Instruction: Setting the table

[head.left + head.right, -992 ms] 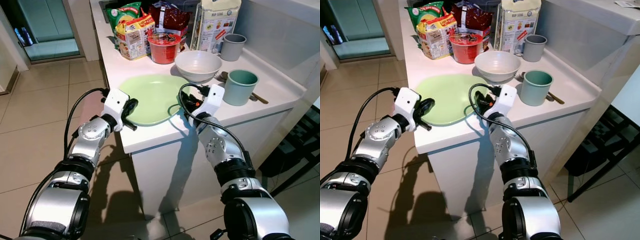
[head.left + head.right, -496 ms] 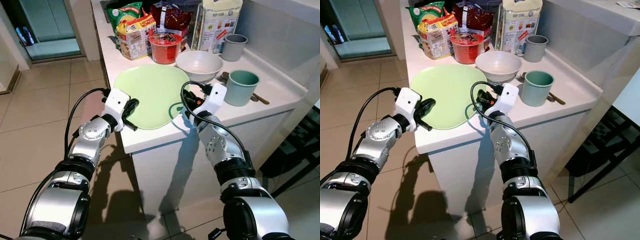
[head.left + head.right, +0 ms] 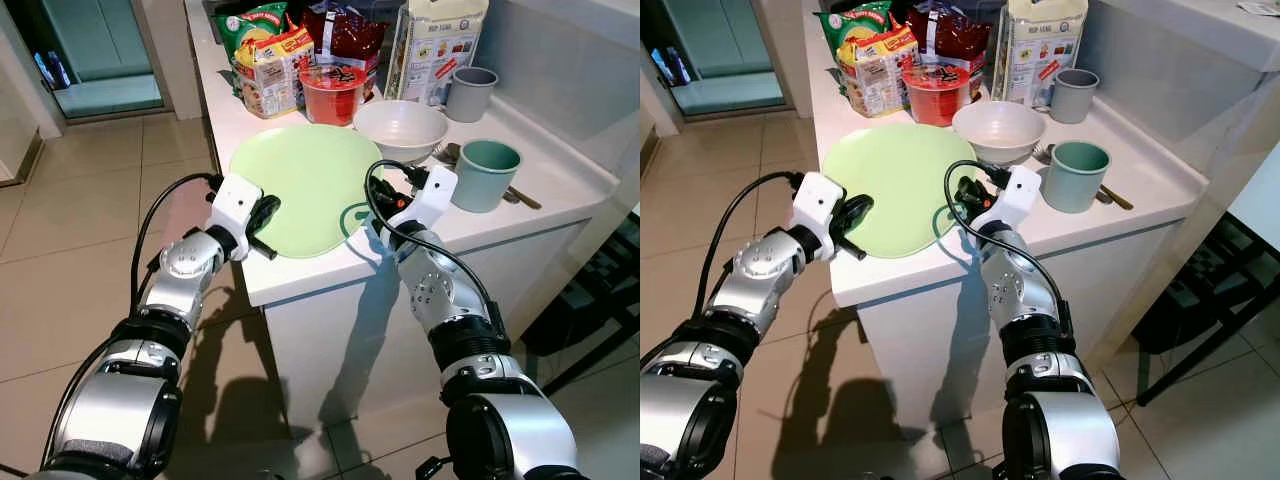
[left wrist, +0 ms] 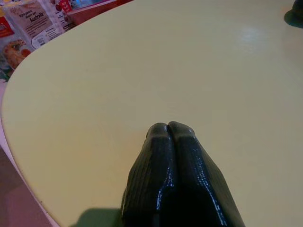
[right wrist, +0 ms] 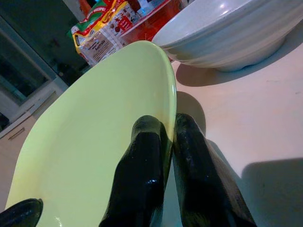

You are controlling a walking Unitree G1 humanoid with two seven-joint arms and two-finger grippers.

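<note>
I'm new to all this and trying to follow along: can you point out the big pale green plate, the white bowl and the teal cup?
pale green plate (image 3: 305, 185), left eye view, bare centre.
white bowl (image 3: 400, 127), left eye view, inside.
teal cup (image 3: 485, 178), left eye view, side wall.

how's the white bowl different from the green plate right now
The green plate is flat, wide and tilted up off the counter, pinched by the left gripper and right gripper. The white bowl is deep, smaller across, resting untouched. Both look empty.
</note>
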